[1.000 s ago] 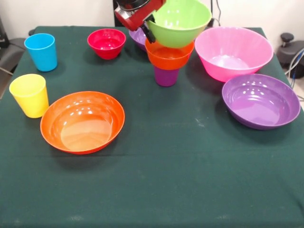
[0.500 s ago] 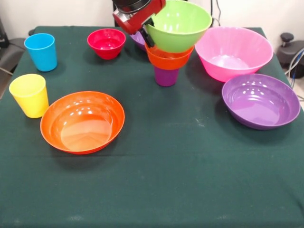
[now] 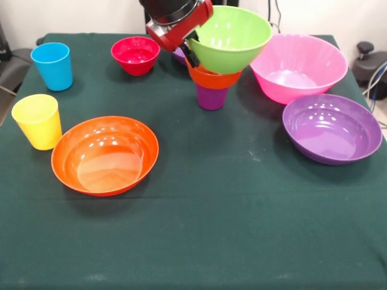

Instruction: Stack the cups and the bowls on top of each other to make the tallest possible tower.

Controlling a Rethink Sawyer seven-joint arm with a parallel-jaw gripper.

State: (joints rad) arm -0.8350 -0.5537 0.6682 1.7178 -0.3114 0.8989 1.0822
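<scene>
The tower stands at the back centre: a purple cup (image 3: 211, 96) at the bottom, a small orange bowl (image 3: 213, 79) on it, and a green bowl (image 3: 233, 37) tilted in the orange one. My gripper (image 3: 192, 53) is shut on the green bowl's left rim. A small red bowl (image 3: 135, 54) and a blue cup (image 3: 52, 65) sit at the back left. A yellow cup (image 3: 38, 121) and a wide orange bowl (image 3: 104, 155) are at the left. A pink bowl (image 3: 297, 66) and a purple bowl (image 3: 331, 128) lie on the right.
Dark green cloth (image 3: 211, 229) covers the table. A sliver of another purple bowl (image 3: 178, 56) shows behind my gripper. Black equipment (image 3: 370, 63) stands off the table's right side.
The green bowl, held in my gripper, has come down and slightly right, settling deeper into the small orange bowl and hiding more of it.
</scene>
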